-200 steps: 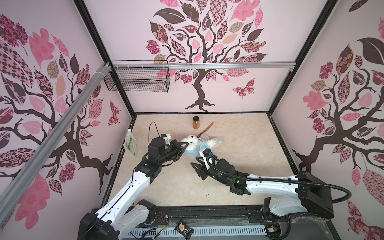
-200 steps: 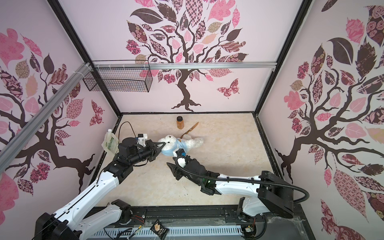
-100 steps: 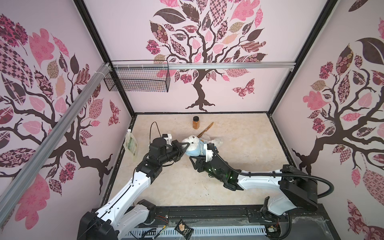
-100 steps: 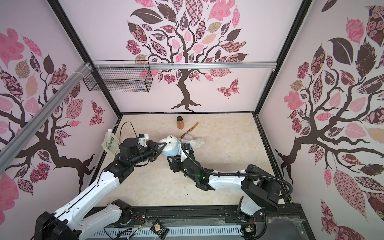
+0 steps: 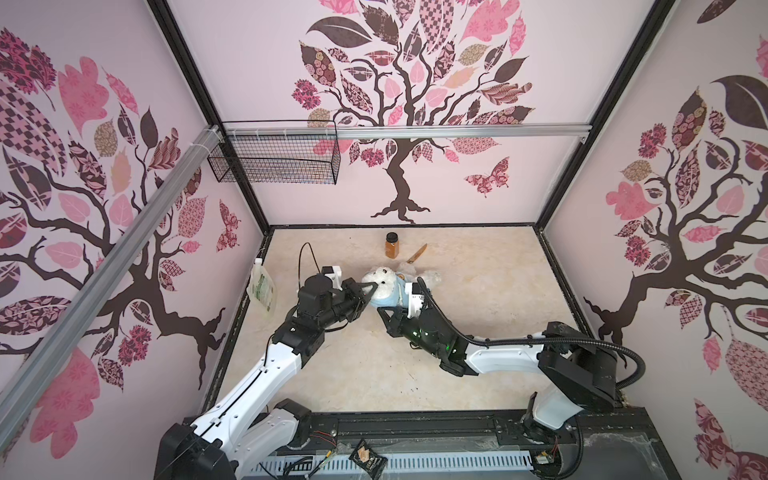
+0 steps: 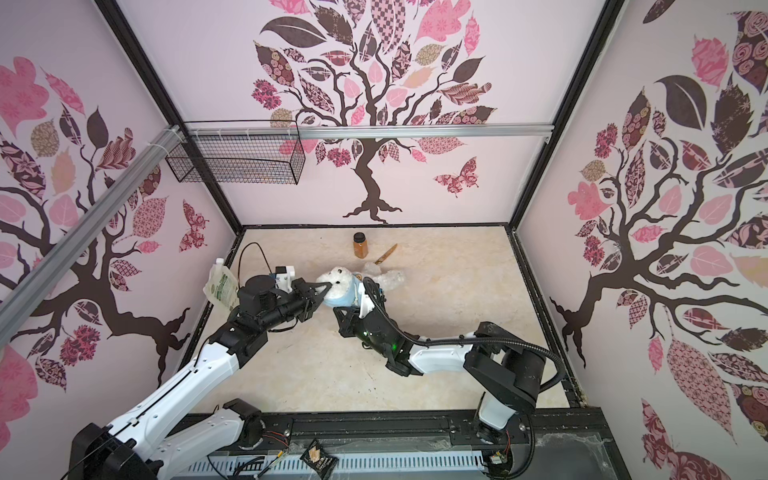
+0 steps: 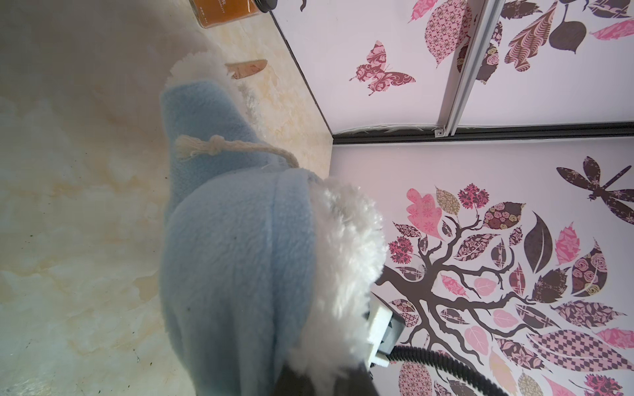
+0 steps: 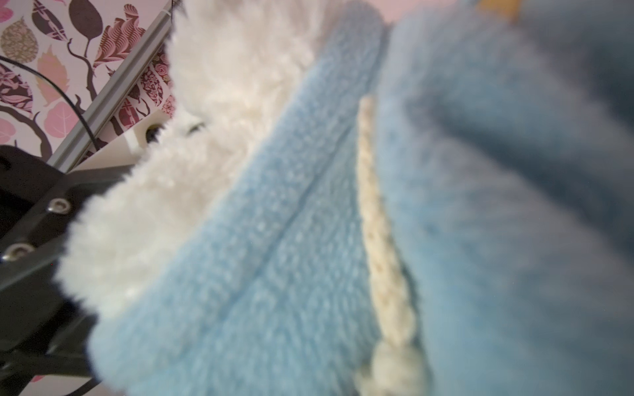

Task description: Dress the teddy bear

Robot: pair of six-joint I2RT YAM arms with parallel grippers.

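The teddy bear [image 5: 383,279] [image 6: 337,278] is held up above the counter [image 5: 478,291] at about 11 o'clock from its middle, with its head toward 9 o'clock and its white legs toward 3 o'clock. A light blue shirt [image 5: 392,294] [image 6: 350,293] covers its trunk. In the left wrist view the shirt [image 7: 240,274] shows a cream drawstring [image 7: 236,149] with a knotted end, and white fur sticks out past the hem.

The left tool [image 5: 369,291] [image 6: 323,291] reaches in from 8 o'clock. Its fingers are pressed together on the fur at the bear's head. The right wrist view shows the black fingers [image 8: 51,219] sinking into the white pile.

The right tool [image 5: 381,310] [image 6: 338,311] sits at 6 o'clock of the bear, right at the lower edge of the shirt. Its jaws are together. Whether they pinch cloth cannot be told, since the shirt [image 8: 308,240] fills that wrist view in a blur.

An amber jar [image 5: 391,246] [image 6: 360,245] stands upright at 12 o'clock of the bear. A wooden piece [image 5: 417,253] [image 6: 387,253] lies at 1 o'clock. A pouch [image 5: 262,286] leans at the counter's 9 o'clock edge.
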